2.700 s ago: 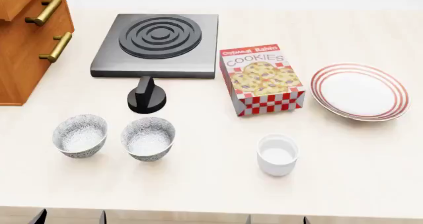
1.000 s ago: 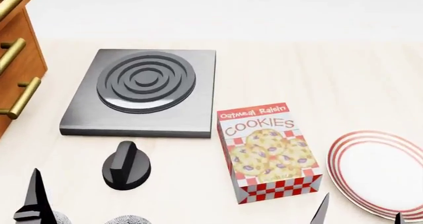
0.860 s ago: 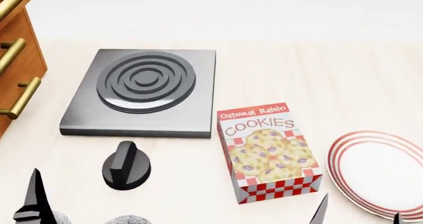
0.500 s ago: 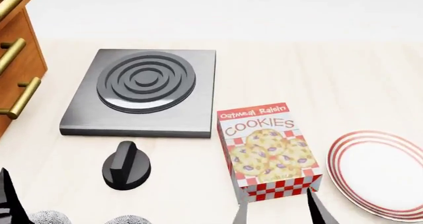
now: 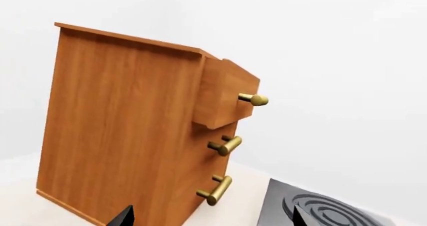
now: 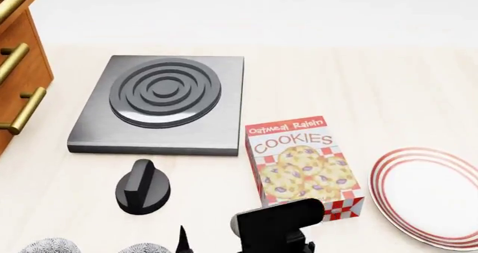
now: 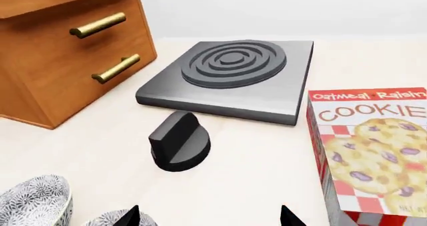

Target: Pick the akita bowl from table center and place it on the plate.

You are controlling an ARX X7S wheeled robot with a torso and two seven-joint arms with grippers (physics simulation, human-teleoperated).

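Note:
Two speckled grey-black bowls show only as rims at the bottom edge of the head view. The akita bowl (image 6: 145, 247) is the one nearer the table's middle, and its twin (image 6: 46, 246) lies to its left. In the right wrist view the akita bowl (image 7: 107, 219) sits partly behind one fingertip of my open right gripper (image 7: 209, 218), which holds nothing. My right arm (image 6: 276, 225) stands in front of the cookie box. The red-ringed plate (image 6: 429, 194) is at the right and bare. My left gripper (image 5: 212, 220) is open, faces the cabinet and is out of the head view.
A black hotplate (image 6: 160, 102) lies at the back with a loose black knob (image 6: 142, 188) in front of it. A cookie box (image 6: 305, 169) lies flat between the bowls and the plate. A wooden drawer cabinet (image 6: 19, 68) with brass handles is at the left.
My right arm has swung left, from beside the cookie box's near corner to in front of it, toward the bowls. My left gripper's fingertips have dropped out of the head view.

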